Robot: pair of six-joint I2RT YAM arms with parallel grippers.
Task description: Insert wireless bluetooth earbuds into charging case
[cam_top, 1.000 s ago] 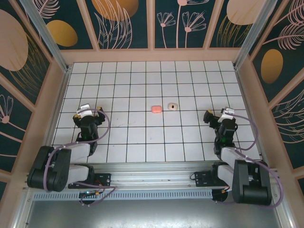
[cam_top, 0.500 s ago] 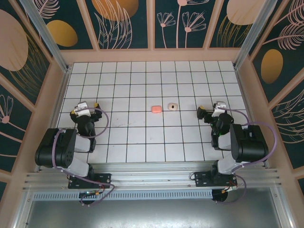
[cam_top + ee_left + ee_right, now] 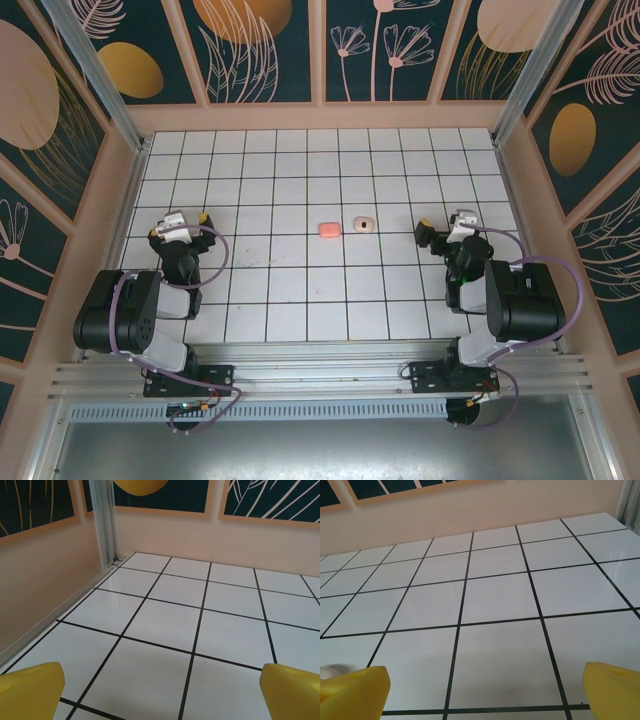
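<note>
Two small pieces lie side by side mid-table. One is a salmon-pink rounded block (image 3: 329, 229), which I take for the charging case. The other is a pale cream piece with a dark spot (image 3: 363, 223), which looks like a case too; it is too small to tell more. My left gripper (image 3: 179, 224) hovers open far to their left, its yellow fingertips (image 3: 32, 690) spread over bare tile. My right gripper (image 3: 446, 224) stands open about two tiles right of the cream piece, with bare tile between its fingertips (image 3: 355, 692). A pale rounded edge (image 3: 326, 672) peeks in at the right wrist view's left border.
White tiled floor (image 3: 300, 160) with black grid lines, walled in by peach panels. An aluminium post (image 3: 105, 525) stands in the far left corner ahead of the left gripper. Both arm bases sit on the rail (image 3: 320, 365) at the near edge.
Both arms have lifted their rear links up off the rail. The left gripper crept forward and slightly left; the right one went forward and left toward the cream piece. The two pieces have not moved.
</note>
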